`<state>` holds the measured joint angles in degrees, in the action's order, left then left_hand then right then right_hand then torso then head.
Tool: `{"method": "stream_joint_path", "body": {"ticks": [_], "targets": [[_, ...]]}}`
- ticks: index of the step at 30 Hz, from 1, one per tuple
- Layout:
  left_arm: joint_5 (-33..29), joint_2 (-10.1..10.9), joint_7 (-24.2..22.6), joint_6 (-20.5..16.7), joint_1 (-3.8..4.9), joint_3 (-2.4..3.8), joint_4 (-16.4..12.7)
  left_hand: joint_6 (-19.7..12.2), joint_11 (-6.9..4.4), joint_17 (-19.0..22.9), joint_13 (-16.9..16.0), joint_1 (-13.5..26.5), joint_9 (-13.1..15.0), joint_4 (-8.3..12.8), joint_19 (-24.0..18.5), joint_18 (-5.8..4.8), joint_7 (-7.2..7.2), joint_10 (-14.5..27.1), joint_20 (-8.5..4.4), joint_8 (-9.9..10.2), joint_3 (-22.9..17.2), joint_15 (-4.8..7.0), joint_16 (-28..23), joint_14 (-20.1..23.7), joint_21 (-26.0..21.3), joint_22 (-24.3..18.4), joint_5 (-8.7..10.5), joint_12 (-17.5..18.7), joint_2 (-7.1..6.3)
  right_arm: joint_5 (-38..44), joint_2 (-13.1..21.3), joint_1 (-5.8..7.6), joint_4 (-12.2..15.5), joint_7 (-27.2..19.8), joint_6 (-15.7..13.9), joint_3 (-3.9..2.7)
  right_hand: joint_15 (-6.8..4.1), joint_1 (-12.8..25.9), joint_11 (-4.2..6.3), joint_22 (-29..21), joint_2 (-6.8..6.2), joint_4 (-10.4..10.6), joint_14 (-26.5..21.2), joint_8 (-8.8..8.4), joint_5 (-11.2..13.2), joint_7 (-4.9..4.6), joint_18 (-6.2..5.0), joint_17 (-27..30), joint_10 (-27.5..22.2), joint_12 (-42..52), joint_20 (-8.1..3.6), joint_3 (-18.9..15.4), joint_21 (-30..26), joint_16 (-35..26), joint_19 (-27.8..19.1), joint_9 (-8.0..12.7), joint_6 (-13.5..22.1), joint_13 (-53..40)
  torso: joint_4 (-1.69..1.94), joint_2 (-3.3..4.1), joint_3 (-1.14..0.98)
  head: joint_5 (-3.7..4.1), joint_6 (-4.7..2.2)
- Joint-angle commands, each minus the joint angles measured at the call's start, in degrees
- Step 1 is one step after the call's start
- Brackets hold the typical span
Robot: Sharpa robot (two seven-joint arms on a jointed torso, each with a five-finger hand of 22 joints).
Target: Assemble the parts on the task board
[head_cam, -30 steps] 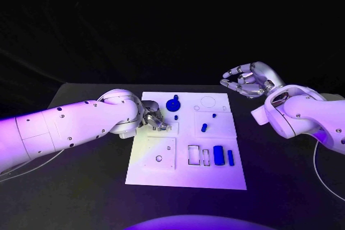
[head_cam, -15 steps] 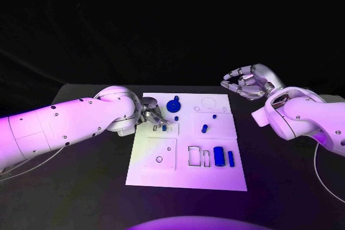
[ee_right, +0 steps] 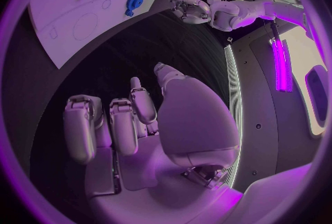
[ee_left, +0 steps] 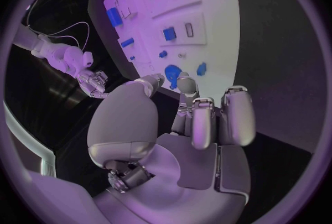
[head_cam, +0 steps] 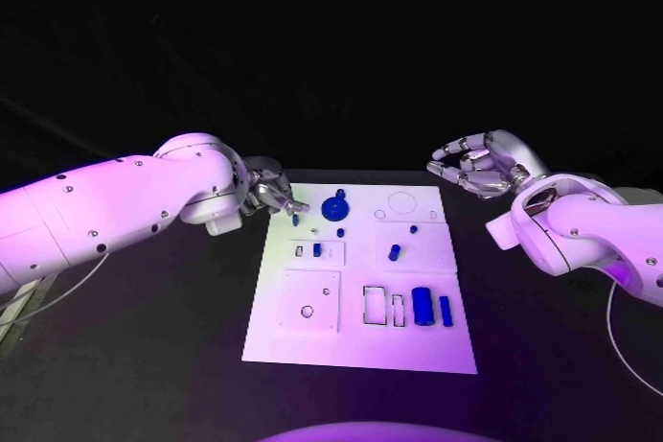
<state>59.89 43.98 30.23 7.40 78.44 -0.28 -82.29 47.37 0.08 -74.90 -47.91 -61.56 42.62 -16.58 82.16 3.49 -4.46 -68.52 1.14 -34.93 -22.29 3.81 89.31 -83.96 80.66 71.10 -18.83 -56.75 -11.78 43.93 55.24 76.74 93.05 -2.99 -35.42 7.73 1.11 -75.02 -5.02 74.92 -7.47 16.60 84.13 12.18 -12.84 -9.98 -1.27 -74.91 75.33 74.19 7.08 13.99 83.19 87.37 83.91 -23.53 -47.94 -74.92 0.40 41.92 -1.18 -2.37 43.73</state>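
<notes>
- Several blue parts sit on the white task board (head_cam: 362,356), which lies flat in the middle of the black table (head_cam: 152,346); all places below are given relative to the board.
- Blue gear (head_cam: 336,208) at the board's far edge, left of centre; a small blue piece (head_cam: 340,232) just nearer than it.
- Small blue block (head_cam: 318,249) in the far-left panel; a tilted blue peg (head_cam: 394,252) in the far-right panel, with a blue dot (head_cam: 410,229) beyond it.
- Wide blue block (head_cam: 422,306) and narrow blue bar (head_cam: 445,311) side by side at the board's near right, beside two outlined rectangular slots (head_cam: 375,305).
- Left hand (head_cam: 271,194) at the board's far-left corner, raised over its edge; fingers loosely extended and slightly apart, holding nothing; the left wrist view confirms bare fingers (ee_left: 207,121).
- Right hand (head_cam: 477,162) beyond the board's far-right corner, well apart from it; fingers curled inward, nothing held; the right wrist view shows the same.
</notes>
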Motion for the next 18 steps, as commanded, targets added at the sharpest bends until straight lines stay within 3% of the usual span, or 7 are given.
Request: {"method": "stream_joint_path", "body": {"ticks": [1,5,9,18], "targets": [[-3.5,-0.5,-1.3,1.6,1.13,0.04,1.9,-1.6,0.93,-13.1,1.4,-0.7,-1.7,-0.1,0.0,0.37,-1.09,1.1,0.99,2.4,0.8,-0.92,-0.3,-5.5,-0.2,-0.2,-0.20,1.1,0.20,0.1,-0.1,-0.03,-0.1,-0.5,0.3,0.00,-0.36,0.5,-0.08,10.2,0.09,0.0,4.2,0.35,0.3,0.04,-0.60,-9.1,-0.4,-0.2,-0.40,-0.2,-0.3,-0.2,2.2,0.0,0.5,0.1,0.06,0.10,0.01,-0.01,-0.33],[-1.2,-2.0,-1.5,2.7,2.08,0.05,4.8,-1.4,1.15,-13.2,1.3,-0.3,-2.4,-0.2,0.1,0.33,-1.29,1.0,1.31,2.9,1.3,-1.18,-0.3,-5.5,-0.1,0.1,-0.07,0.8,0.41,0.1,-0.2,-0.04,-0.1,-0.4,0.4,0.00,-0.37,0.5,-0.06,10.2,0.14,-0.1,4.3,0.41,0.1,0.06,-0.59,-9.1,-0.3,-0.1,-0.41,-0.2,-0.3,-0.2,2.2,0.1,0.5,0.0,-0.04,0.22,0.10,-0.19,-0.63],[0.1,-3.8,-1.4,4.1,2.40,-0.07,7.6,-1.0,1.18,-13.4,0.9,0.0,-2.8,-0.2,0.3,0.27,-1.28,0.7,1.45,3.1,1.6,-1.24,-0.2,-5.6,0.1,0.5,0.02,0.4,0.63,0.1,-0.3,-0.04,-0.2,-0.4,0.5,0.00,-0.38,0.5,-0.06,10.2,0.14,-0.1,4.3,0.41,0.1,0.06,-0.59,-9.1,-0.3,-0.1,-0.41,-0.2,-0.3,-0.2,2.2,0.1,0.5,0.1,-0.08,0.28,0.18,-0.26,-0.71],[2.1,-7.5,-0.9,7.7,2.23,-1.52,13.2,-0.8,1.19,-13.6,0.9,0.3,-3.1,-0.2,0.4,0.26,-1.28,0.7,1.51,3.2,1.9,-1.26,-0.1,-5.6,0.2,0.6,0.13,0.3,0.66,0.1,-0.4,-0.04,-0.1,-0.4,0.6,0.00,-0.39,0.4,-0.05,10.2,0.16,-0.1,4.2,0.46,0.0,0.06,-0.60,-9.1,-0.3,-0.1,-0.41,-0.1,-0.3,-0.3,2.2,0.1,0.5,0.0,-0.13,0.55,0.26,-0.51,-0.89]]}}
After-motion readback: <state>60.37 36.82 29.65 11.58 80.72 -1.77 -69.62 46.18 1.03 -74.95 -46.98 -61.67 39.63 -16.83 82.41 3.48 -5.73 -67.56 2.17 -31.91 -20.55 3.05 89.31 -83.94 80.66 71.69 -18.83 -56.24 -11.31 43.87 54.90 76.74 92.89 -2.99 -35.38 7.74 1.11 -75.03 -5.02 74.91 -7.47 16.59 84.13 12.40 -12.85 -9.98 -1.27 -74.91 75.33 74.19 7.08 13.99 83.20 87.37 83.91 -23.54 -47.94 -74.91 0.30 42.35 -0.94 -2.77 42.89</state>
